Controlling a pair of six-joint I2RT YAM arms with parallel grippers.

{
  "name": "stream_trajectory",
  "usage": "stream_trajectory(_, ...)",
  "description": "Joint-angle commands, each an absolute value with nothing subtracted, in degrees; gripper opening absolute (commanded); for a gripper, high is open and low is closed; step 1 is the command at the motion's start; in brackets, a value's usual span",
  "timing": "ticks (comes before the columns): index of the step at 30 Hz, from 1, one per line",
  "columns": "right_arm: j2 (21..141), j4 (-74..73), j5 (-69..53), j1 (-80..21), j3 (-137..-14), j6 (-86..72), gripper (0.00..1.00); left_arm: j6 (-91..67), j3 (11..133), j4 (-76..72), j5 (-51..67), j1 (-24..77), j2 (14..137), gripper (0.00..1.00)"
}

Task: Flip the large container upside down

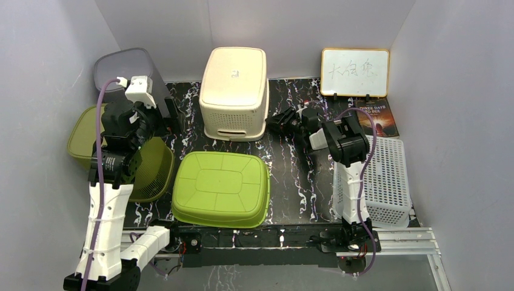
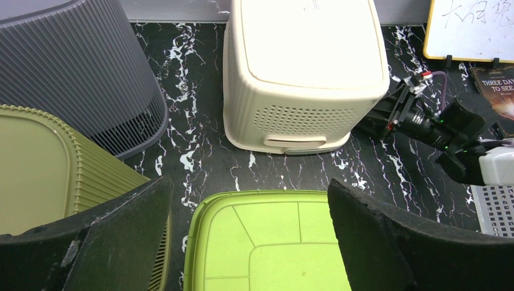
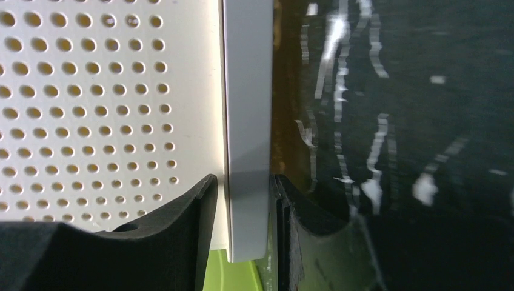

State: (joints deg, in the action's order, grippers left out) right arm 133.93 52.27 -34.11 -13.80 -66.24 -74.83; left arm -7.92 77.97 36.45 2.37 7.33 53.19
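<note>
Where the worktop [image 1: 291, 182] meets the left wall, a grey ribbed bin [image 1: 124, 66] stands at the back with an olive-green basket [image 1: 82, 136] just in front of it, and the left arm rises over that basket. The left end effector [image 2: 251, 200] hangs above the worktop with its jaws spread wide and nothing between them. Below it, at the front middle, a lime-green container [image 1: 221, 188] lies with its flat base facing up. Behind that, at the back middle, sits the cream container [image 1: 234, 85], the biggest one here, also base up, with its rim down on the worktop. The right end effector [image 3: 242, 188] reaches in low at this container's right side. Its two dark fingers [image 3: 182, 206] stand part open on either side of the container's bottom rim, one by the perforated wall and one outside, so the rim is between them but not pinched. Further right, a small whiteboard [image 1: 354, 71] leans against the back wall, a book [image 1: 379, 118] lies just before it, and a white perforated basket [image 1: 388, 176] rests beside the right arm.
</note>
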Motion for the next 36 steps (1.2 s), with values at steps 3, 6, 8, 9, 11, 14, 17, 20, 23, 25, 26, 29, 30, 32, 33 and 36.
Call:
stream_trajectory(3,122.74,31.92,-25.26,-13.35,-70.65,-56.84,0.41,-7.91,77.39,35.96,2.90,7.47,52.91,0.98)
stream_trajectory(6,120.09,20.96,-20.66,-13.35,-73.44,-49.83,0.45,-8.12,77.10,35.80,3.05,7.43,52.84,0.98)
stream_trajectory(8,118.13,13.91,-16.27,-13.56,-74.80,-44.90,0.47,-8.37,76.96,35.76,3.33,7.47,52.91,0.98)
stream_trajectory(9,116.81,10.79,-13.92,-13.69,-74.98,-42.90,0.49,-8.35,76.85,35.71,3.53,7.45,52.97,0.98)
stream_trajectory(11,114.09,5.03,-8.21,-14.23,-75.54,-38.89,0.57,-8.36,76.53,35.87,3.77,7.47,53.26,0.98)
stream_trajectory(14,109.94,-2.73,-0.68,-15.43,-76.02,-33.47,0.97,-7.81,75.82,36.79,3.41,7.47,53.92,0.98)
stream_trajectory(17,104.37,-6.09,5.16,-17.29,-73.86,-29.56,0.98,-7.73,74.53,37.28,3.08,7.43,54.18,0.98)
stream_trajectory(20,98.65,-9.49,10.83,-19.97,-72.41,-25.70,0.98,-7.99,72.53,36.72,3.25,7.45,53.95,0.98)
stream_trajectory(23,94.04,-12.54,11.45,-21.31,-71.70,-22.76,0.98,-8.00,71.24,36.72,2.91,7.51,54.12,0.98)
stream_trajectory(25,91.30,-14.27,10.46,-21.43,-70.94,-21.88,0.98,-8.00,70.35,36.87,3.09,7.46,54.31,0.98)
stream_trajectory(26,89.73,-14.47,10.08,-21.43,-70.18,-21.55,0.98,-8.07,70.01,36.83,3.33,7.46,54.32,0.98)
stream_trajectory(29,84.69,-13.37,8.29,-21.57,-67.50,-20.24,0.98,-8.38,69.25,36.56,4.21,7.47,54.36,0.98)
stream_trajectory(30,82.83,-12.66,7.78,-21.57,-66.59,-19.81,0.98,-8.46,69.18,36.48,4.34,7.47,54.37,0.98)
stream_trajectory(32,79.49,-11.03,6.76,-21.59,-64.83,-19.10,0.98,-8.72,69.08,36.52,4.63,7.47,54.38,0.98)
stream_trajectory(33,78.05,-10.67,6.42,-21.61,-64.20,-18.90,0.98,-8.79,69.07,36.41,4.65,7.43,54.34,0.98)
stream_trajectory(36,74.83,-11.51,6.40,-21.62,-63.76,-18.23,0.98,-8.83,68.93,36.26,4.83,7.47,54.24,0.98)
